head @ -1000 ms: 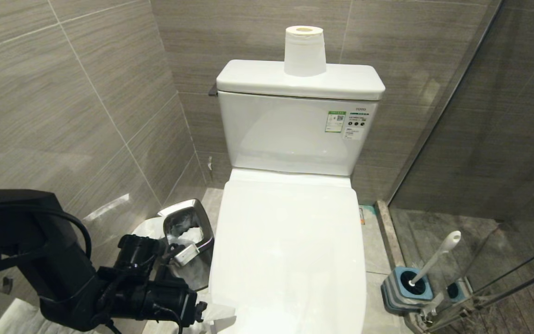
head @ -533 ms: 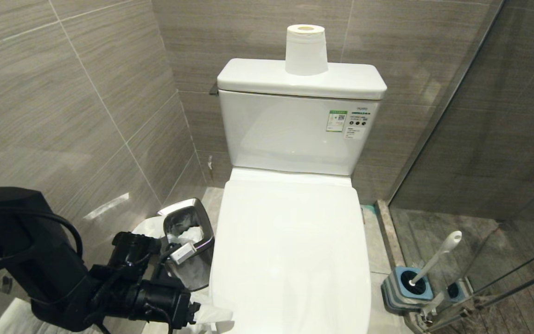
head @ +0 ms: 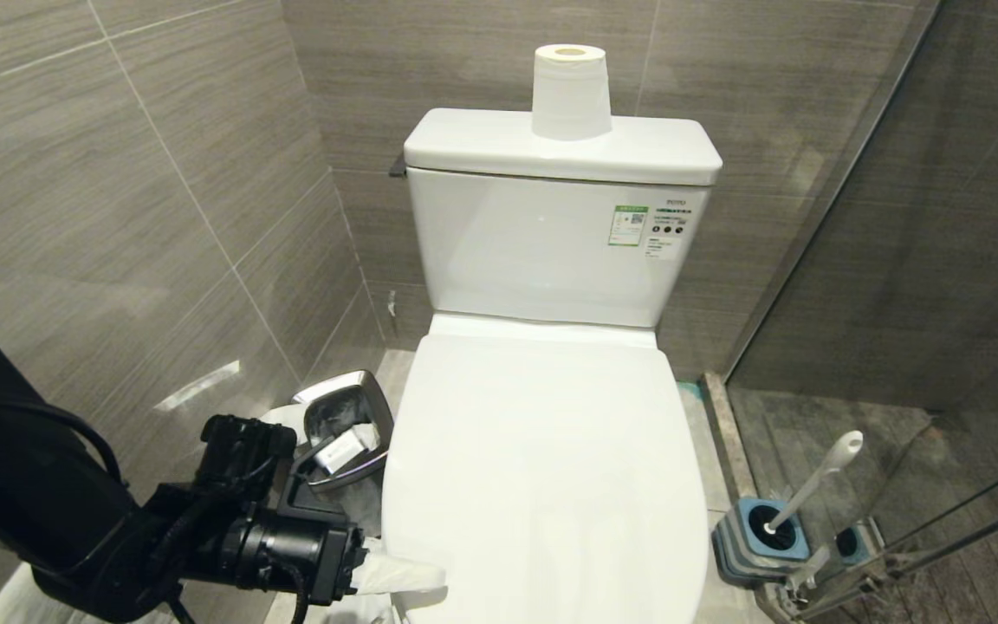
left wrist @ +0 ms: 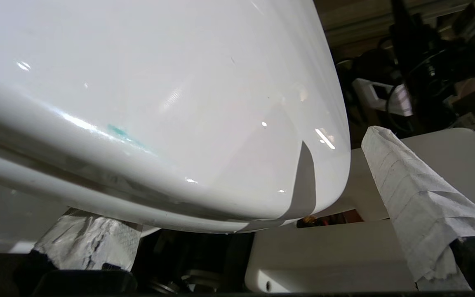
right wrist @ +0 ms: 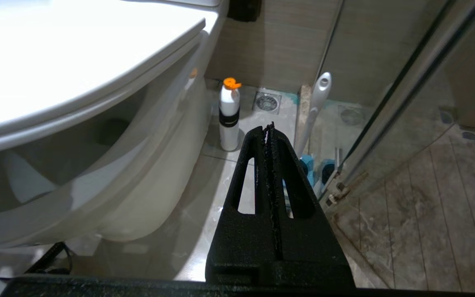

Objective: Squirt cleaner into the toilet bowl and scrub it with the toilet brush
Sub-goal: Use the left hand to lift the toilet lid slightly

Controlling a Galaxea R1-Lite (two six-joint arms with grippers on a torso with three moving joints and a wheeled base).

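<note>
Head view shows the left gripper (head: 404, 582) spread wide at the front left edge of the toilet bowl (head: 542, 485), whose lid is partly raised; in the left wrist view its paper-wrapped fingers (left wrist: 419, 198) straddle the lid's front lip, contact unclear, with nothing held. A faint turquoise smear of cleaner (left wrist: 118, 131) marks the lid's edge. The right gripper (right wrist: 269, 136) hangs clenched and empty, while the toilet brush (head: 811, 485) stands in its blue-and-grey holder (head: 754, 542) on the floor, right of the bowl.

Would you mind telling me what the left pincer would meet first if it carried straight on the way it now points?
Most likely the front edge of the partly raised toilet lid: the open left pincer straddles that edge with its paper-wrapped fingers, though depth is hard to judge.
</note>
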